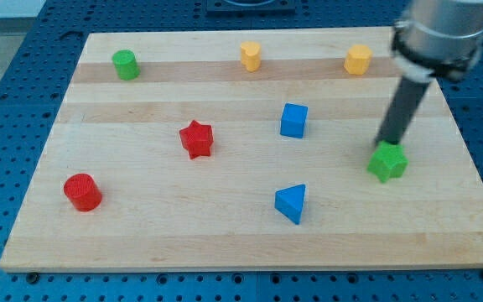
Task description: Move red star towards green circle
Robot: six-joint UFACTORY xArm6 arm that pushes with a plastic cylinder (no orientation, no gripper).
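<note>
The red star (pixel 196 138) lies left of the board's middle. The green circle (pixel 125 64) stands near the board's top left corner, up and to the left of the star. My tip (pixel 384 144) is far to the view's right, touching or just above the top of a green star-like block (pixel 388 162). The rod slants up to the arm at the view's top right. The tip is well apart from the red star.
A red circle (pixel 82 191) sits at the lower left. A blue cube (pixel 293 120) and a blue triangle (pixel 292 203) are in the middle. Two yellow blocks (pixel 251 55) (pixel 358 59) stand along the top. The wooden board (pixel 241 243) lies on a blue perforated table.
</note>
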